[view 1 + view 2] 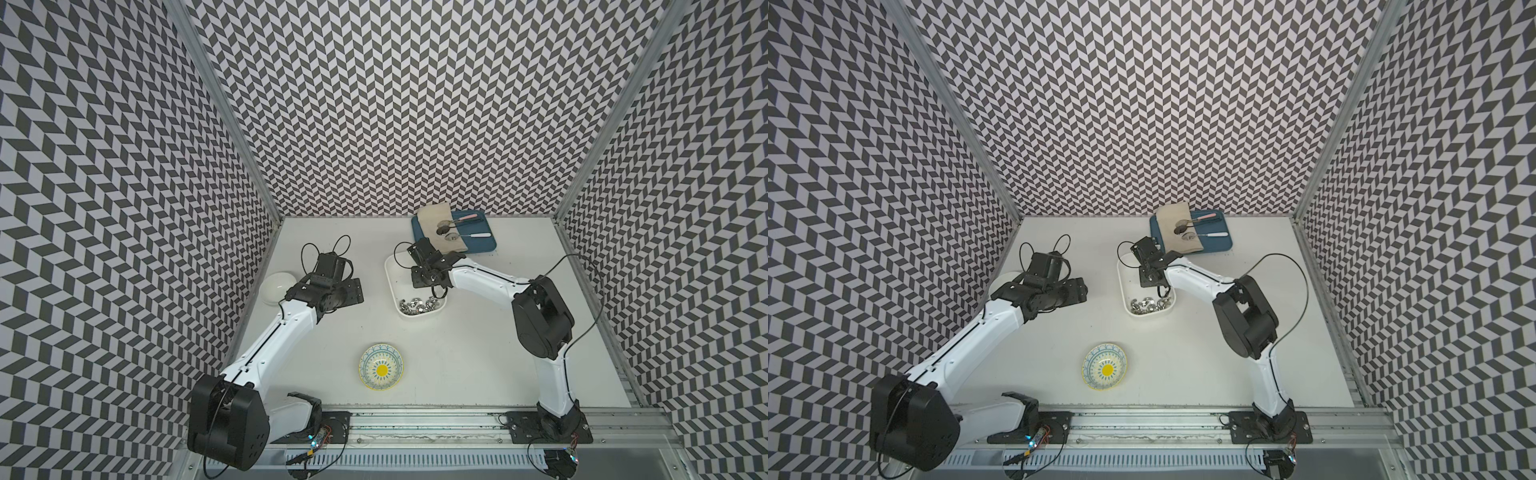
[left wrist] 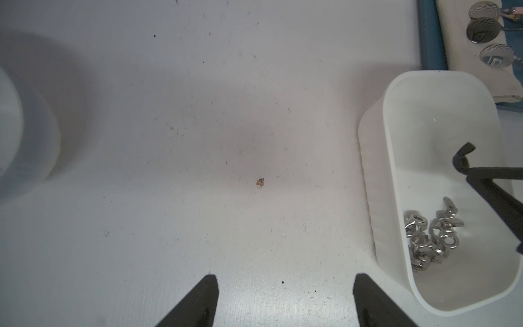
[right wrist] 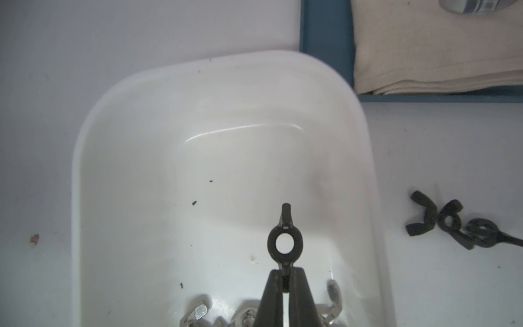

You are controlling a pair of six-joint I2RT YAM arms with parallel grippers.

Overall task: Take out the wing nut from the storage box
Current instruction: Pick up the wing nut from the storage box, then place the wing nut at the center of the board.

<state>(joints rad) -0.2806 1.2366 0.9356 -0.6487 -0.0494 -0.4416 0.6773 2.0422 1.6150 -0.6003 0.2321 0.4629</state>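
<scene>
The white storage box (image 1: 390, 282) (image 1: 1122, 286) stands at the middle back of the table. Several silver wing nuts (image 1: 417, 306) (image 2: 430, 237) lie piled at its near end. My right gripper (image 3: 285, 279) hangs over the box, shut on one wing of a wing nut (image 3: 285, 240), which it holds above the box floor with its ring facing the wrist camera. In the left wrist view that held nut (image 2: 464, 154) shows dark over the box. My left gripper (image 2: 285, 286) (image 1: 352, 292) stands open over bare table to the left of the box, holding nothing.
A patterned bowl (image 1: 381, 366) (image 1: 1104, 365) sits near the table's front. A round white bowl (image 1: 276, 286) is by the left wall. A blue tray (image 1: 482, 247) with a cloth (image 1: 436, 224) and spoons lies behind the box. Dark wing nuts lie on the table beside the box.
</scene>
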